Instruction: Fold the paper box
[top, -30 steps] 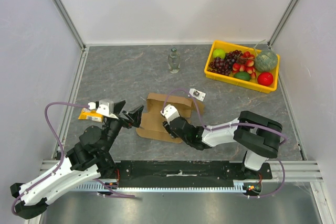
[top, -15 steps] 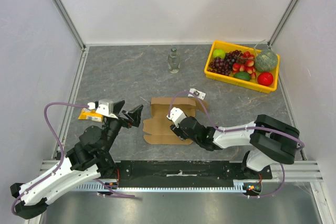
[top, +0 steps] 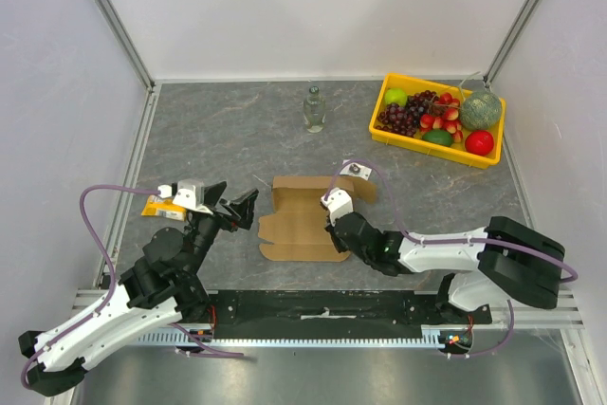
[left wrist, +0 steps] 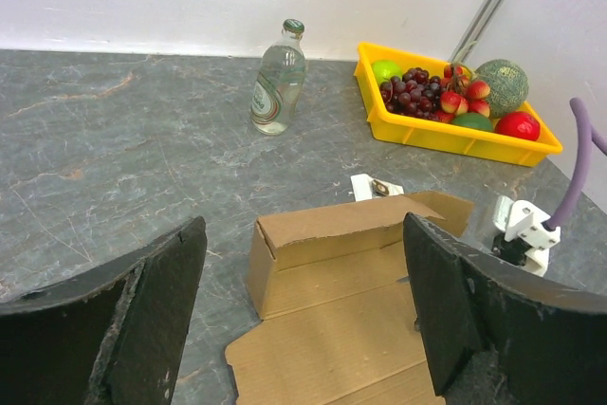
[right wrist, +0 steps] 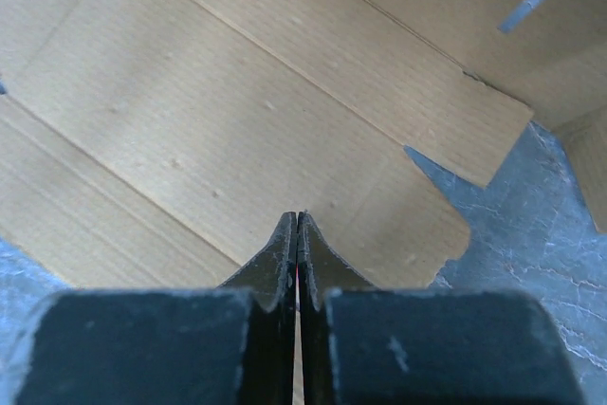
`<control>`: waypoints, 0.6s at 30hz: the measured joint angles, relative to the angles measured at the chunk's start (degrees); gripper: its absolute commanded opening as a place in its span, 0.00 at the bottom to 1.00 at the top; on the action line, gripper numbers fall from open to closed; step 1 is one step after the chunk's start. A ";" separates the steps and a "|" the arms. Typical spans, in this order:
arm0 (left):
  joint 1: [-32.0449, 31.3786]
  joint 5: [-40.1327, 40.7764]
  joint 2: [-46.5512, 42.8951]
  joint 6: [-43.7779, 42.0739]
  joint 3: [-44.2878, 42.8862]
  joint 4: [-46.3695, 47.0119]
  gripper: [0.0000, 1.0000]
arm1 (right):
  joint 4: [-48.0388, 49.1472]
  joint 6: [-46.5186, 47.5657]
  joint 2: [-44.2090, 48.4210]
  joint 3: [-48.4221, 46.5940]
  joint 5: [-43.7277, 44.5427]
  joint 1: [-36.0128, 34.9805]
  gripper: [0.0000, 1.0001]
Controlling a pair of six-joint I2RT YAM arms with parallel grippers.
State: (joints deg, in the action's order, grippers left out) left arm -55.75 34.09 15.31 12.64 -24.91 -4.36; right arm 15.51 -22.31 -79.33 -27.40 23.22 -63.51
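The plain brown corrugated cardboard box (top: pixel 302 225) lay mostly flat near the middle of the grey marbled table (top: pixel 218 130), its far panel folded upright. The right gripper (right wrist: pixel 297 223), jaws pressed together on nothing, pointed down at the sheet's right side; whether it touched the cardboard could not be told. The left gripper (top: pixel 237 200) hung just left of the box, jaws spread wide. A clear glass bottle (top: pixel 314 109) and a yellow plastic fruit tray (top: pixel 417 145) stood well behind.
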 measured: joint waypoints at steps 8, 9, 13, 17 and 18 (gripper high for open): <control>0.00 0.00 -0.02 0.13 0.00 -0.04 0.85 | 2.08 -3.48 -5.77 0.07 4.85 0.22 0.00; 0.00 0.00 -0.04 0.15 0.00 -0.09 0.85 | 3.32 -3.45 -6.43 0.07 5.11 0.33 0.00; 0.00 0.02 -0.33 0.22 0.00 -0.48 0.84 | 7.67 -2.73 -9.01 -0.20 5.16 1.20 0.00; 0.00 0.20 -0.48 0.24 0.00 -1.33 0.83 | 12.37 -0.55 -11.67 -0.66 4.50 2.27 0.00; 0.00 0.26 -0.48 0.24 0.00 -1.53 0.83 | 13.25 -0.02 -12.09 -0.66 4.20 2.54 0.00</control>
State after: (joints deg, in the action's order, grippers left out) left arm -55.75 34.35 14.83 12.88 -24.91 -5.89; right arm 28.75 -22.33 -91.42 -28.05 27.42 -60.97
